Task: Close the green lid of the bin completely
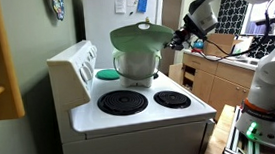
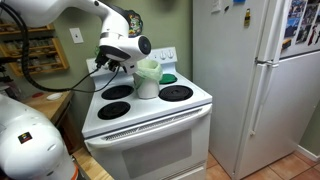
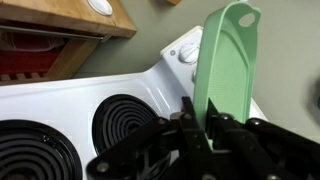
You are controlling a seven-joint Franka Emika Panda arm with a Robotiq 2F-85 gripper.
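— Status?
— Lid (image 1: 139,35) not shut. It stands raised off the bin (image 1: 135,65), which sits in the middle of the stove (image 1: 86,117). Partway at best, I judge; pressing it down onto the rim is left.
— Gripper?
— Gripper (image 3: 203,128) at the lid's edge. In the wrist view the lid runs down between the jaws. Pinching, not only touching.
— Count?
— One bin, one lid, one gripper. One teal disc (image 1: 107,75) beside the bin. Three bare coils (image 2: 177,93) showing.
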